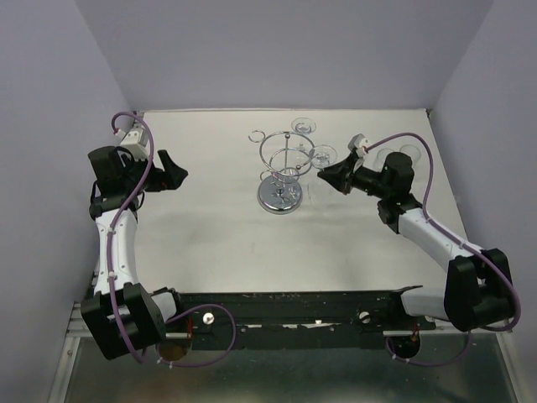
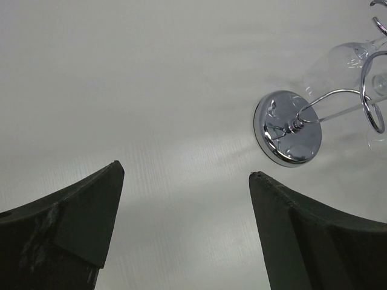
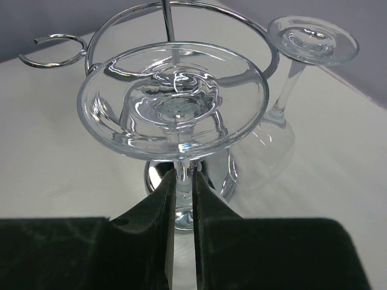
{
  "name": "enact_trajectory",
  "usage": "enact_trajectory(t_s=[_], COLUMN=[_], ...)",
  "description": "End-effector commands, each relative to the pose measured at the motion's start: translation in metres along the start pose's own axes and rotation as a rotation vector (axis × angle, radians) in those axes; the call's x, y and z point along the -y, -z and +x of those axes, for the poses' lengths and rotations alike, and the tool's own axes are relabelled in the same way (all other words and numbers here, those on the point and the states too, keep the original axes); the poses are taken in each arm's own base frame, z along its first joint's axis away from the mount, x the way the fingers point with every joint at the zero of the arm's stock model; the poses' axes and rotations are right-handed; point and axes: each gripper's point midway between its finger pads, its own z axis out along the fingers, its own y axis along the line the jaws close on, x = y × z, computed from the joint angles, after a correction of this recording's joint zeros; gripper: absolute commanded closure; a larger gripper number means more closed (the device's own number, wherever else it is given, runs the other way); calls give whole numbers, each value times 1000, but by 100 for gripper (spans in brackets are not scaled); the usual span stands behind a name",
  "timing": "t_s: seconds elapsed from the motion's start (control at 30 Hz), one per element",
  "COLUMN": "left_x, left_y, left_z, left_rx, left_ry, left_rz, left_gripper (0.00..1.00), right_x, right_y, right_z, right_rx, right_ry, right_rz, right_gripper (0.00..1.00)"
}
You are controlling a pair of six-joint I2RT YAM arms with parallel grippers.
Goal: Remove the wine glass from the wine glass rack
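Note:
The chrome wine glass rack [image 1: 280, 195] stands mid-table on its round mirrored base [image 2: 289, 128], with its ring [image 3: 121, 24] above. A clear wine glass [image 3: 172, 99] hangs foot-up at the ring's right side [image 1: 323, 155]. My right gripper [image 3: 183, 172] is shut on its stem just under the foot, beside the rack [image 1: 325, 175]. Whether the foot still sits in a loop, I cannot tell. A second wine glass [image 3: 312, 39] hangs from the rack's far side [image 1: 304, 128]. My left gripper [image 1: 176, 172] stands open well left of the rack, with nothing between its fingers [image 2: 185, 169].
An empty wire loop [image 3: 51, 51] juts from the ring's left side. Faint clear glass shapes [image 1: 396, 155] sit on the table behind my right arm. Grey walls close in the table on the left, back and right.

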Motion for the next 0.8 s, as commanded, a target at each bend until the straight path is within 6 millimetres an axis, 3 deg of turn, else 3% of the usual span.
enact_trajectory(t_s=[0.0,0.33,0.57,0.77], left_x=[0,7,14,27], left_y=[0,-6,-10,-11], left_z=[-8,-5,-13,-31], left_rx=[39,43,60,123], left_ry=[-25,-5,-23,-69], left_rz=[-9,19,45,77], left_gripper=[2,1,2,3], right_x=[3,-3,0,-5], right_y=[2,9,19,35], right_z=[-37,-35,-40,-41], right_rx=[69,26,19,12], right_ry=[76,90,62,58], right_rz=[23,14,85,140], right_gripper=[99,99,99,99])
